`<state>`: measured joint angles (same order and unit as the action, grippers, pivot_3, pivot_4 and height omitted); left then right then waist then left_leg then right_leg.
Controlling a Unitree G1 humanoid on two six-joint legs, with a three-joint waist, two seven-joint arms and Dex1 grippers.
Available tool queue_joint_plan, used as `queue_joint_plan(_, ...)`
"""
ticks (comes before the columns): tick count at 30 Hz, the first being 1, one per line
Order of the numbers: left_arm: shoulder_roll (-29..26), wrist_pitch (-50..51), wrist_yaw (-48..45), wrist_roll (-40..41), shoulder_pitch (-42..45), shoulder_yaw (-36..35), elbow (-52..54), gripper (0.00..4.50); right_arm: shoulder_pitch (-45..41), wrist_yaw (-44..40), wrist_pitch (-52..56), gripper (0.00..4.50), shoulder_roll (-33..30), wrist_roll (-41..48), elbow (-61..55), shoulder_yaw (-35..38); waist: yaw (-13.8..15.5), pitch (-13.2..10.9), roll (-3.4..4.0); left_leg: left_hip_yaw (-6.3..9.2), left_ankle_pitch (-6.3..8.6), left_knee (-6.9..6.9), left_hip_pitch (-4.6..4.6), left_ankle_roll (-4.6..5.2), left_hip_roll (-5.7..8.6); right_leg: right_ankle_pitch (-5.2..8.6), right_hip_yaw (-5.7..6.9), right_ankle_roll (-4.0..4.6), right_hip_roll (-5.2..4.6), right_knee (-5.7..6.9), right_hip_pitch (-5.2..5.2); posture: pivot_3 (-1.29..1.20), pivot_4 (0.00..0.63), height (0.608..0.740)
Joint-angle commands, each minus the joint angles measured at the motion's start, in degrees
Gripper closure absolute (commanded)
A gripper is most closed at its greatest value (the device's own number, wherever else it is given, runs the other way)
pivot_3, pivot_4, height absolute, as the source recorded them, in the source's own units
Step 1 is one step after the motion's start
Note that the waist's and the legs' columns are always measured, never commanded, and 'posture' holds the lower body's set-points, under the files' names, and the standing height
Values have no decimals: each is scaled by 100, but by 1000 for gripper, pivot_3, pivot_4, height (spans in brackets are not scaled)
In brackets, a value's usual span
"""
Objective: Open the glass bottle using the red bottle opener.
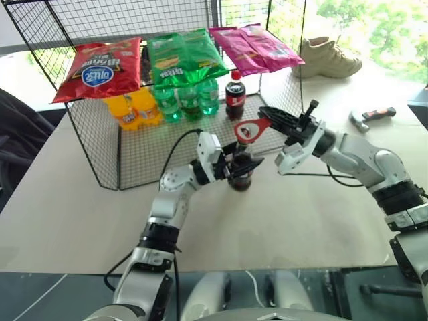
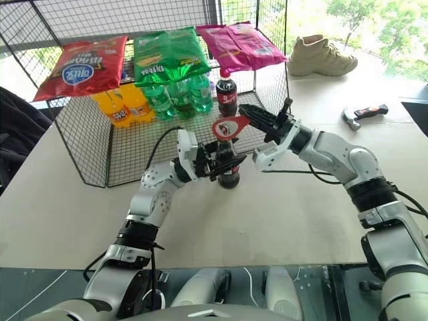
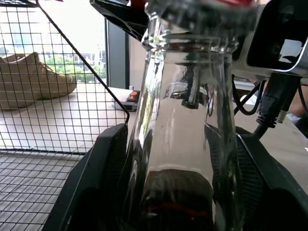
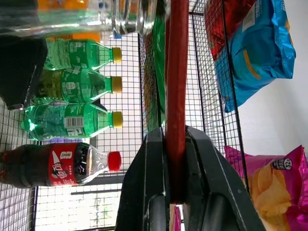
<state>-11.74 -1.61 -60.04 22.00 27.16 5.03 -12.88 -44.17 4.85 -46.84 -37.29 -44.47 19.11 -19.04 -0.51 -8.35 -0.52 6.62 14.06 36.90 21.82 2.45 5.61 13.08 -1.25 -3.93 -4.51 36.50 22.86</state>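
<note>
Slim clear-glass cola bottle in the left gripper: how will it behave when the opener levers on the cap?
The slim clear-glass cola bottle is tall and narrow, so it would likely tip if the left gripper slackened. Its smooth glass may slip or twist between the black fingers. The flat red bottle opener looks stiff, so force probably transfers straight to the neck.

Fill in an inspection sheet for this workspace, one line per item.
Surface: pale table.
Job's things: glass bottle upright; red bottle opener at its top.
Clutter: hammer, shoe.
Grippers: left tool grips the bottle; right tool is shut on the opener.
Cables: black cable on the left arm.
Surroundings: wire rack with snack bags, drink bottles; window.
</note>
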Motion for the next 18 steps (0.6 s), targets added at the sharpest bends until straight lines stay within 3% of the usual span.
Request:
queue_joint_plan(1,16,63,-58,-69,-82,163,23,2176,-93,149,-91,4500,-30,156,-133,256,1,0,0,0,0,0,0,0,0,0,0,0,0,0,0,0,150,740)
queue_joint_plan(10,35,18,-62,-87,-66,167,-39,2176,19,180,-53,4500,74,442,-171,377,5,0,0,0,0,-2,1,0,0,0,0,0,0,-2,0,0,150,740)
queue_joint_plan(18,37,-67,-89,-78,-74,147,-35,2176,389,-408,545,4500,562,1628,-8,626,4,0,0,1,0,-3,1,0,0,0,0,0,-1,-4,0,0,150,740)
